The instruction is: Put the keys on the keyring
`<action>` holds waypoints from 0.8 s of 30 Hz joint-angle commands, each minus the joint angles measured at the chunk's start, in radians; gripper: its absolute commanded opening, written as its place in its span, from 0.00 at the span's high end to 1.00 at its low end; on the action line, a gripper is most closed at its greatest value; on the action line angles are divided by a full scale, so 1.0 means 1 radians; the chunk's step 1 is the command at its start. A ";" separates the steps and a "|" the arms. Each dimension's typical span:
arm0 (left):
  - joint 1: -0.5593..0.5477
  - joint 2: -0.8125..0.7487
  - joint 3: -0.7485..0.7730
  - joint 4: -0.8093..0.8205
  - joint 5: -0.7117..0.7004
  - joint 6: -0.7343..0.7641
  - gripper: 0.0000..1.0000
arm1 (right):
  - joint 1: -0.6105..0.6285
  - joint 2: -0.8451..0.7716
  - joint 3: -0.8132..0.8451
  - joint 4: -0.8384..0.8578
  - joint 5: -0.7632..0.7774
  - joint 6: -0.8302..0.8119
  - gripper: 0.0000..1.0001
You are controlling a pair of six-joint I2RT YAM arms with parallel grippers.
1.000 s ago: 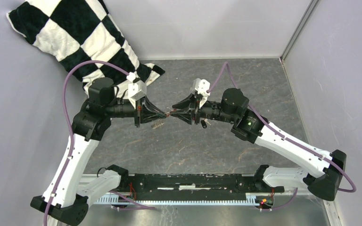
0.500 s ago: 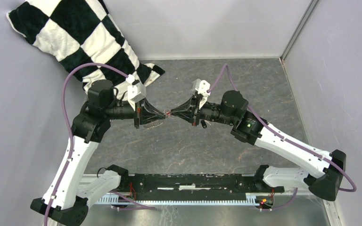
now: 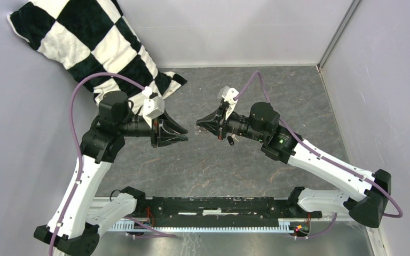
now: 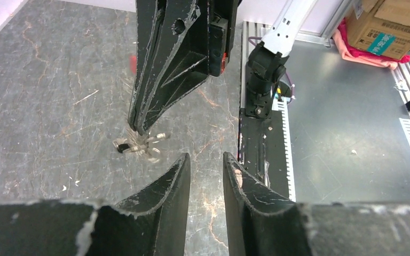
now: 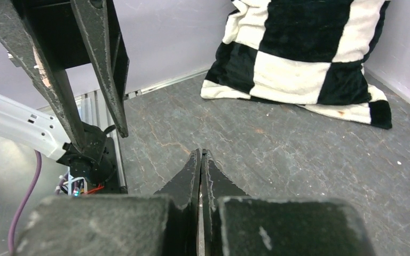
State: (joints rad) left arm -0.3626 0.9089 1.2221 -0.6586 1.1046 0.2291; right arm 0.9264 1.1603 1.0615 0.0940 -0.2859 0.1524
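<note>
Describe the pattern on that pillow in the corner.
The pillow is black-and-white checked; the top external view shows it best.

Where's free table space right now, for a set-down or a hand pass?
Free: table strip before the front rail; back right corner behind right arm. Crowded: middle, left claw facing right claw with keyring; pillow back left.

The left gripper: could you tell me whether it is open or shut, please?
Open: the left gripper shows a gap between its fingers, with nothing held between them.
</note>
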 commanded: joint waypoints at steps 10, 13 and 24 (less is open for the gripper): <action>-0.004 -0.051 -0.013 -0.128 -0.250 0.426 0.64 | -0.003 -0.013 0.066 -0.069 -0.040 -0.094 0.99; -0.004 -0.053 -0.023 -0.192 -0.208 0.492 0.63 | -0.003 -0.004 0.071 -0.059 -0.082 -0.083 1.00; -0.004 -0.052 -0.097 0.009 -0.091 0.127 0.61 | -0.003 0.017 0.078 -0.023 -0.189 -0.083 1.00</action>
State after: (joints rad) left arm -0.3626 0.8677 1.1435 -0.7944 0.9588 0.5358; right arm 0.9264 1.1713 1.0851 0.0074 -0.4179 0.0795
